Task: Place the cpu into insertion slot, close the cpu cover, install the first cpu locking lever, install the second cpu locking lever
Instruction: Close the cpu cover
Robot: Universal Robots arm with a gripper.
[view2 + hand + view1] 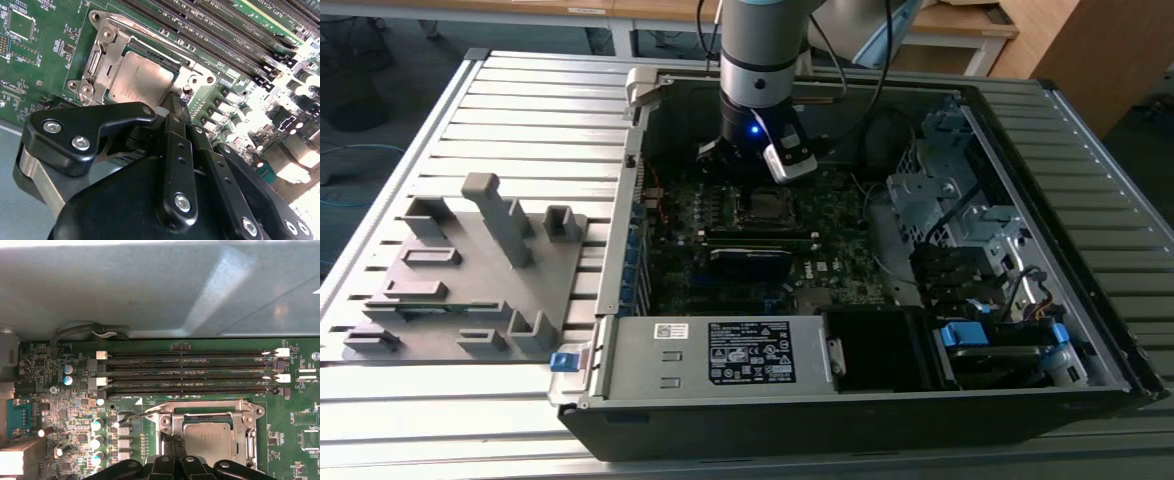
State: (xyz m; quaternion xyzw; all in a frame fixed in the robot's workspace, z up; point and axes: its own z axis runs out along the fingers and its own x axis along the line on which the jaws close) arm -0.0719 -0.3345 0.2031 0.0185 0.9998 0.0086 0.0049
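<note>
- Aluminium slats make up the table [520, 110] in the exterior view. An open computer case [1067, 120] lies flat on it, and a grey moulded fixture plate [467, 290] sits just beside the case on the exterior view's left.
- Exterior view, room: pale wooden desks [974, 20] and a wooden cabinet [1087, 50] stand beyond the table, above a grey-blue floor.
- Exterior view, work: the arm [758, 50] reaches down into the case. The gripper [754, 175] hangs just above the insertion slot [765, 207].
- Second wrist view, task state: the cpu [142, 77] lies flat in the slot on the green motherboard [40, 65]. Its dull metal top shows through the cut-out of the cpu cover [100, 67], which appears folded down over it. Placing the chip and closing the cover therefore look done.
- Second wrist view, jaws: the black links converge at the socket's edge. The jaws are drawn narrow, tips together, and nothing can be made out between them.
- First wrist view, task state: the cpu sits framed by the cover's silver rim. A thin wire locking lever [135, 416] juts from the socket corner toward a row of capacitors [96, 425] and appears unlatched. The lever steps seem to be what is left, and a second lever cannot be made out.
- First wrist view, surroundings: long black memory slots [190, 372] run between the socket and the case's grey inner wall [150, 285].
</note>
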